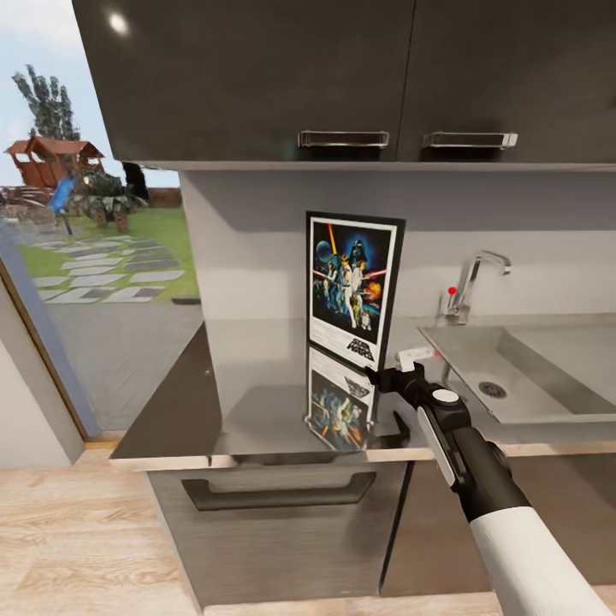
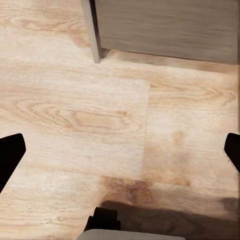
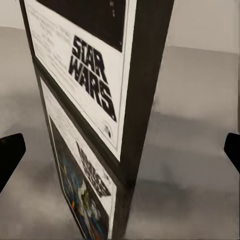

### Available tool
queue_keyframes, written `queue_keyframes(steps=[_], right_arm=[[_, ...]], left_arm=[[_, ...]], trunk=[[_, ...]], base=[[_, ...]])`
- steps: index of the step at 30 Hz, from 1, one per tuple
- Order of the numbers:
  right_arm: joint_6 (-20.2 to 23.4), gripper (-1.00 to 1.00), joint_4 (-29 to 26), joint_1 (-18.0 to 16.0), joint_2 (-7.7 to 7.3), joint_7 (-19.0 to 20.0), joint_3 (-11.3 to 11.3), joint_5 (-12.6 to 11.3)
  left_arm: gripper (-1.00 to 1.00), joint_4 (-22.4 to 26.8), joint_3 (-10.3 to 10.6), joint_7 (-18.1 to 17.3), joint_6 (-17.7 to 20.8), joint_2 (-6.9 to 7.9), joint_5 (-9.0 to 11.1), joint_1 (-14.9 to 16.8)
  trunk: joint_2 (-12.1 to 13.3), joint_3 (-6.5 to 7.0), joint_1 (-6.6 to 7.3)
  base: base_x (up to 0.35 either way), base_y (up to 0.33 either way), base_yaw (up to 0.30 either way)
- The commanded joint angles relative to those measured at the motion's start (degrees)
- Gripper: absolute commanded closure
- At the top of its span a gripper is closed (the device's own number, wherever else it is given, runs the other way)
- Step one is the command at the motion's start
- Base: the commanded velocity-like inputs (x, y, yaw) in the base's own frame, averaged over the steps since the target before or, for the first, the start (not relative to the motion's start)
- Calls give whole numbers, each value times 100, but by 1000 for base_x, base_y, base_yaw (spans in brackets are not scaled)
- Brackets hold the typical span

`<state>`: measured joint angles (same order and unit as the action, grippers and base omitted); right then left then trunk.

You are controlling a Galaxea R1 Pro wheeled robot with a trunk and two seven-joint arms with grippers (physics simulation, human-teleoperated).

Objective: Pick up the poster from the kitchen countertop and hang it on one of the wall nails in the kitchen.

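Reaching right claw [image 1: 385, 374], fingers spread, to straddle upright poster [image 1: 353, 287] edge on bench [image 1: 257, 402]; left claw [image 2: 120, 150] spread over floor [image 2: 75, 115].

Place: a home kitchen.
Evidence: steel countertop [image 1: 257, 402] with inset sink [image 1: 547, 376] and tap [image 1: 470, 282]; glossy dark wall cabinets [image 1: 342, 77]; wood floor [image 2: 75, 115].
Outside: apparently a garden [image 1: 94, 257] through glass.

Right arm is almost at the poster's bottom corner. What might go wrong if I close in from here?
1. The black-framed Star Wars poster stands upright on the shiny grey steel countertop; a nudge from the right gripper may tip it.
2. The jaws are wide open at the frame's narrow lower edge; so low a grip might let it swing.
3. The inset steel sink lies beside it: a slip could drop it in.
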<state>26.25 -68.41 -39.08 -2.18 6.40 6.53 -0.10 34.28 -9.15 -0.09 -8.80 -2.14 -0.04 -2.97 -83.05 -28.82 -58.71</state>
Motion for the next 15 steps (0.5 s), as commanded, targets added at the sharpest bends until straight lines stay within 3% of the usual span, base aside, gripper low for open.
queue_keyframes(steps=[1,11,15], right_arm=[[29,-100,-7,-3,-6,10,6,1],[29,-100,-3,-3,-3,11,6,-6],[29,-100,-6,-3,-4,25,6,-19]], left_arm=[[-100,8,-17,-1,-7,-5,-2,-2],[-100,8,-20,0,-37,-5,-4,-2],[-100,1,-25,4,-302,-5,-5,-2]], trunk=[[-3,-5,-2],[-3,-5,-2],[-3,-5,-2]], base=[[169,-122,0],[56,-41,0],[6,-4,0]])
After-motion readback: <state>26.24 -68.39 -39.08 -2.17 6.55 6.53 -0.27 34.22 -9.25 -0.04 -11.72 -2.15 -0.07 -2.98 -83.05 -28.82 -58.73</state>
